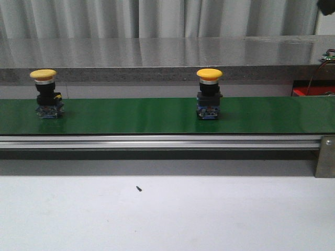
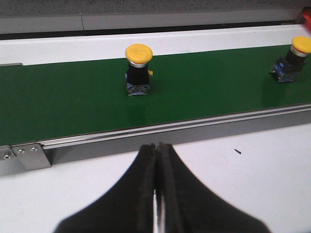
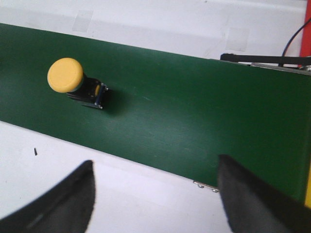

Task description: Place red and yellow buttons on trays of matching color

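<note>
Two yellow buttons stand upright on the green belt (image 1: 131, 116), each a yellow cap on a black and blue body. The left button (image 1: 43, 94) (image 2: 138, 70) lies ahead of my left gripper (image 2: 158, 145), which is shut with nothing in it over the white table. The right button (image 1: 209, 94) (image 2: 291, 60) (image 3: 77, 85) sits beyond my right gripper (image 3: 154, 165), whose open, empty jaws hover over the table near the belt's front edge. No red button is in view. Only an edge of my right gripper shows in the front view.
A metal rail (image 1: 157, 141) runs along the belt's front, ending in a bracket (image 1: 325, 156). A red piece (image 1: 309, 92) (image 3: 307, 39) sits past the belt's right end and a yellow strip (image 3: 308, 194) beside it; I cannot tell if they are trays. A small black speck (image 1: 138, 188) marks the table.
</note>
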Tool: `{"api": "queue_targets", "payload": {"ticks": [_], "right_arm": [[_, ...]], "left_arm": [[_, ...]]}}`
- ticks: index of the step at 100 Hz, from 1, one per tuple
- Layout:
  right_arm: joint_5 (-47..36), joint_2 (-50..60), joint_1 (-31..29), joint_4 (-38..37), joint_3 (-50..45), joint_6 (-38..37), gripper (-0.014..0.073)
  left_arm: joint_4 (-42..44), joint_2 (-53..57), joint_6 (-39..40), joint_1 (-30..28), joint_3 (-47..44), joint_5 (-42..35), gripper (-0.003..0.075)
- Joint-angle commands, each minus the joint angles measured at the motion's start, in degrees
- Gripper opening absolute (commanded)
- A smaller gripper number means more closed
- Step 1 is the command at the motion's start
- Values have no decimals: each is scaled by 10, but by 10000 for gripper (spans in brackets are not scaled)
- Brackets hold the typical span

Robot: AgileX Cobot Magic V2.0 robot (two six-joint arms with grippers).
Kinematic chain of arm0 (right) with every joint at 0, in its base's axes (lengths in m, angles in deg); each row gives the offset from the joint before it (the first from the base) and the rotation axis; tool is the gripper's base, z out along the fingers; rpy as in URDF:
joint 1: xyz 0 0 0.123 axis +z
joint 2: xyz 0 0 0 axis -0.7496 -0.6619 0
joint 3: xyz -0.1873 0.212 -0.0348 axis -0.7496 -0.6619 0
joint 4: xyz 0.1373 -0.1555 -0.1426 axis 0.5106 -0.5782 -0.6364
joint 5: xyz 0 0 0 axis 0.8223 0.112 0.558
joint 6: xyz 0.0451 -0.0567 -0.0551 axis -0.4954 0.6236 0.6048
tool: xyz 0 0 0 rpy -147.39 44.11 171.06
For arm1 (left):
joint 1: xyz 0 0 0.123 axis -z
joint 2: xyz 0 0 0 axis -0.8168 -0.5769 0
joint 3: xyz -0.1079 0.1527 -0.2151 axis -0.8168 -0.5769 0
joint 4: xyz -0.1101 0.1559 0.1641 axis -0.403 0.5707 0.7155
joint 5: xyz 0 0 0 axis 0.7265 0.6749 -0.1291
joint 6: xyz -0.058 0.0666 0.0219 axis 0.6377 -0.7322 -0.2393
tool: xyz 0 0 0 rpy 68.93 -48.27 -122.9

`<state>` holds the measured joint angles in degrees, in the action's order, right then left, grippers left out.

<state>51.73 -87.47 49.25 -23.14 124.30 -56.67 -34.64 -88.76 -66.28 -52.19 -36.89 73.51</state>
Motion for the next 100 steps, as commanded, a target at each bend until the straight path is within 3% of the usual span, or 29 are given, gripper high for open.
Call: {"api": "queue_targets", "payload": {"ticks": [1, 25, 51, 76, 100], "right_arm": [[7, -24, 2, 24, 48, 6, 652], [60, -113, 40, 26, 123, 5, 634], [63, -186, 82, 25, 169, -12, 634], [35, -235, 100, 18, 188, -29, 634], [-5, -280, 99, -41, 188, -59, 632]], "left_arm": [[-14, 0, 4, 5, 16, -34, -20], [-14, 0, 4, 5, 16, -34, -20], [-14, 0, 4, 5, 16, -34, -20], [-14, 0, 4, 5, 16, -34, -20], [-14, 0, 4, 5, 16, -34, -20]]}}
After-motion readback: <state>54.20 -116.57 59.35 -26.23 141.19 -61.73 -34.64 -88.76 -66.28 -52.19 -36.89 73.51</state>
